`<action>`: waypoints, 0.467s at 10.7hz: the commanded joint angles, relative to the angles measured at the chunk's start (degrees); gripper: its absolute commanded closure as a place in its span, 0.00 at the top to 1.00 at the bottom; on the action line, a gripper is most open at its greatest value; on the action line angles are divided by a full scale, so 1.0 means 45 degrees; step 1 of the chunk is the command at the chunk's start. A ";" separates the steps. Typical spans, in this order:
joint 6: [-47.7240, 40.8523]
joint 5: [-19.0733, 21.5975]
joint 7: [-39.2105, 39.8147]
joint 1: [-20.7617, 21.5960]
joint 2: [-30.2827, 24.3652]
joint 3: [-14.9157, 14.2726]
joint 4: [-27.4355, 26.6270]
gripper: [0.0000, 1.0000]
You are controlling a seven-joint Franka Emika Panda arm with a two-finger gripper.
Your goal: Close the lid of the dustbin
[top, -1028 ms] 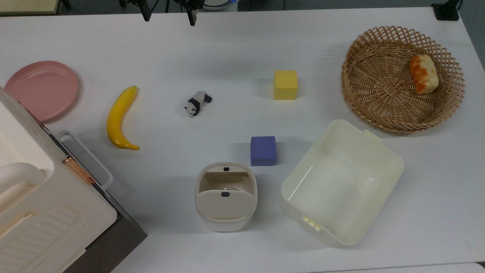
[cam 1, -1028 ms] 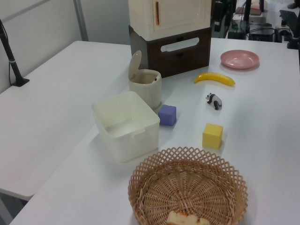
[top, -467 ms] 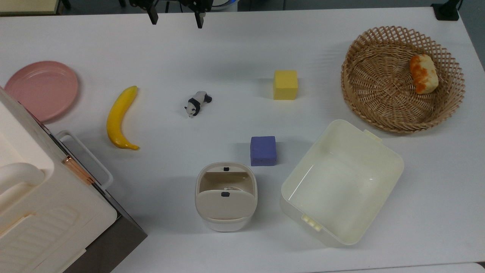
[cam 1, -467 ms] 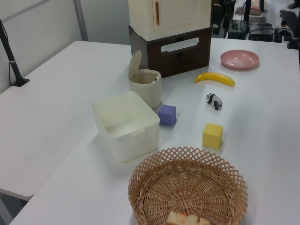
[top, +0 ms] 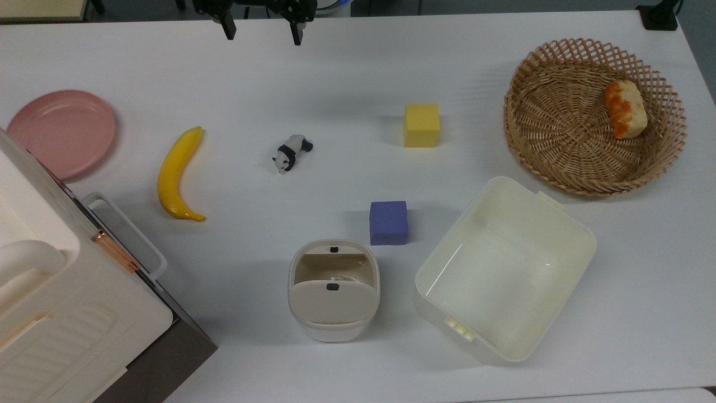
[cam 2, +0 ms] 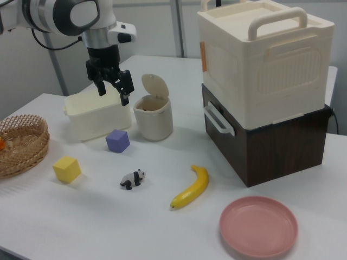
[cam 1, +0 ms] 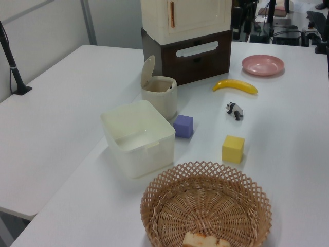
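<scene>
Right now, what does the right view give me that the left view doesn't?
The right view adds the gripper, open and hanging above the table, and the big white box's top handle. The left view adds the cream tub's bare inside and a black pole on the neighbouring table. Both share the dustbin with its lid raised, the purple cube, the banana and the pink plate.

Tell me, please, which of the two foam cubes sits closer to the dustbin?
The purple cube: it sits just beside the dustbin, while the yellow cube lies farther off.
</scene>
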State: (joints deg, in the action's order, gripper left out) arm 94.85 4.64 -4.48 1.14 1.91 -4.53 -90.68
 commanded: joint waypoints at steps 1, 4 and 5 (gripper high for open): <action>-0.0062 0.0141 0.0136 0.0176 0.0043 -0.0087 0.0073 1.00; -0.0043 0.0141 0.0116 0.0195 0.0044 -0.0087 0.0073 1.00; -0.0043 0.0141 0.0116 0.0195 0.0044 -0.0087 0.0054 0.98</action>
State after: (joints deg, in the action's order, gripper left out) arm 94.85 4.64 -4.48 1.31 1.97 -4.51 -90.68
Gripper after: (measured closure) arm 0.000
